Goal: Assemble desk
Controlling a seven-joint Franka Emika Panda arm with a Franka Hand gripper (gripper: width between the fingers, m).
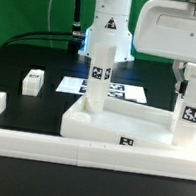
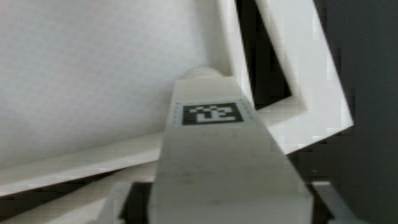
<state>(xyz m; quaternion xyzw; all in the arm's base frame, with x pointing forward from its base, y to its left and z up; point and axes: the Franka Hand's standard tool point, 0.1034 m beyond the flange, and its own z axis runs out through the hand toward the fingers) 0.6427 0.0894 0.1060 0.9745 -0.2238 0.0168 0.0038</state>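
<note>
The gripper [image 1: 192, 79] held a leg [image 1: 189, 112] upright on the tabletop [image 1: 123, 123] corner at three o'clock (another leg [image 1: 100, 74] already stood at ten). It should turn slowly, staying vertical, I think.

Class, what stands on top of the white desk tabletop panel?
Two upright legs stand on the tabletop panel; the gripper is at the second leg. Where they join is hidden.
</note>
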